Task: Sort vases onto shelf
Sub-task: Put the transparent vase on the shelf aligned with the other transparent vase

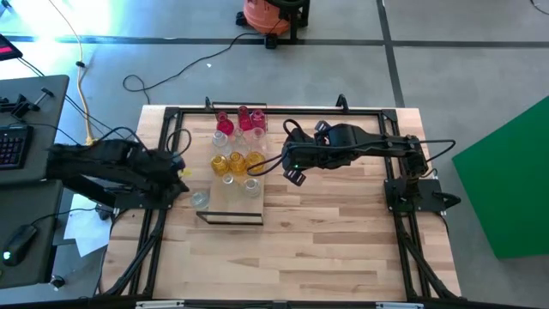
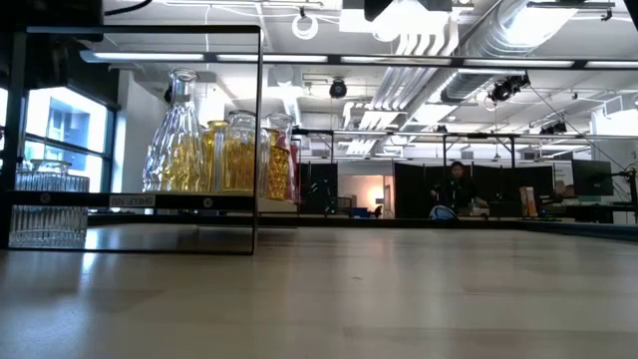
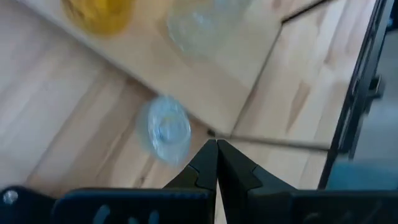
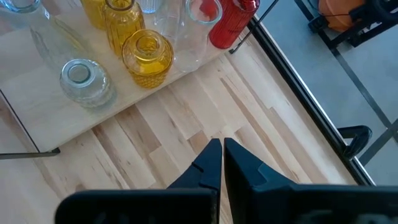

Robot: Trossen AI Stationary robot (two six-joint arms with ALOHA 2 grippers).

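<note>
Most of the vases already stand on the shelf (image 1: 232,202) toward the back left of the bench: red ones (image 1: 225,124) at the back, amber ones (image 1: 237,162) in the middle, two clear ones (image 1: 251,186) nearer the front. One clear vase (image 1: 200,198) remains on the bench just off the shelf's left edge, so I judge the job nearly done. The left gripper (image 3: 217,149) is pinched empty near that vase and the right gripper (image 4: 222,148) is pinched empty beside the shelf's right edge; the exact count of crowded vases is hard to make out.
</note>
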